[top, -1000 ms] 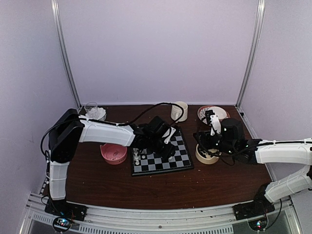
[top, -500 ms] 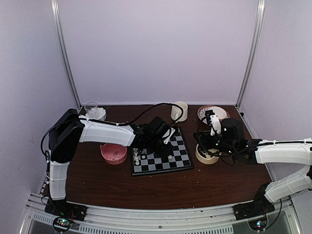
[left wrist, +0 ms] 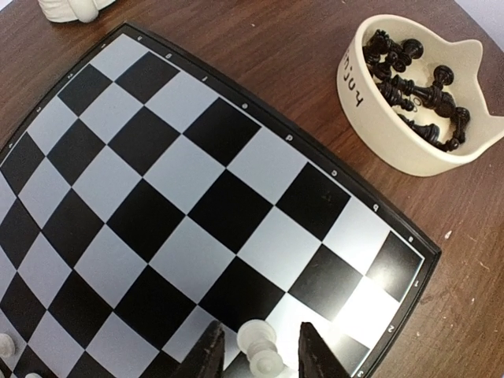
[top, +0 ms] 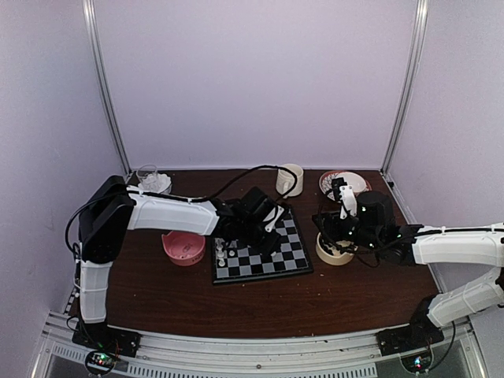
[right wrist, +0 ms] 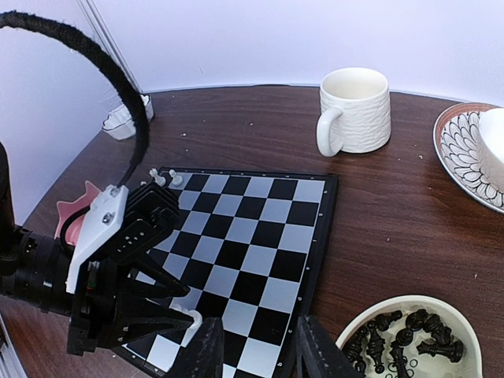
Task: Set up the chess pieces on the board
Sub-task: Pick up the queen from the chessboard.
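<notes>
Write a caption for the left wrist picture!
Left gripper flanks a white piece at the board edge; black pieces wait in a cream bowl.

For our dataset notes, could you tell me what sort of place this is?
Likely a lab test booth: plain pale walls and aluminium posts enclose a wooden table with two robot arms bolted at its near edge.

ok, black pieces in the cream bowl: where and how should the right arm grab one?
Likely from straight above: the wall of the bowl blocks a side approach. The black pieces lie heaped on their sides, so close the right fingers across the slim stem of a top one, not its round base.
</notes>
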Action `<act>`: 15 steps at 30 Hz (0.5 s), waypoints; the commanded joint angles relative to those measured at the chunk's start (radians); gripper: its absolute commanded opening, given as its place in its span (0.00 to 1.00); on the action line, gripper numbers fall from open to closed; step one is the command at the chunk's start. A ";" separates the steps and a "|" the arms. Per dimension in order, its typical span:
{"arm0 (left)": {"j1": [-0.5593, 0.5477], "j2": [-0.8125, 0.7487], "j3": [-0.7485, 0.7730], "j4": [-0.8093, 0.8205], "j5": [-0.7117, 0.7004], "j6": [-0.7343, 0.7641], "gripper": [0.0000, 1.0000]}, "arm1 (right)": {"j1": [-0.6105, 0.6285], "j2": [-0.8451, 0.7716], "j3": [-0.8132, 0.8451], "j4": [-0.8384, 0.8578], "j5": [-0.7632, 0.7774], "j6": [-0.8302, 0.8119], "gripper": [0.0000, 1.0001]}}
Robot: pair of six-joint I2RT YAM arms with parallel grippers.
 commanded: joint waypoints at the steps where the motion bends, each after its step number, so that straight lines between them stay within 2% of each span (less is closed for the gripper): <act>1: -0.009 -0.006 0.032 -0.025 -0.014 0.008 0.35 | -0.008 -0.010 -0.005 0.008 0.021 0.000 0.34; 5: -0.011 -0.006 0.035 -0.047 -0.022 0.002 0.35 | -0.008 -0.010 -0.005 0.008 0.018 0.000 0.34; 15: -0.013 -0.006 0.037 -0.046 -0.026 0.001 0.21 | -0.008 -0.009 -0.004 0.006 0.018 0.000 0.34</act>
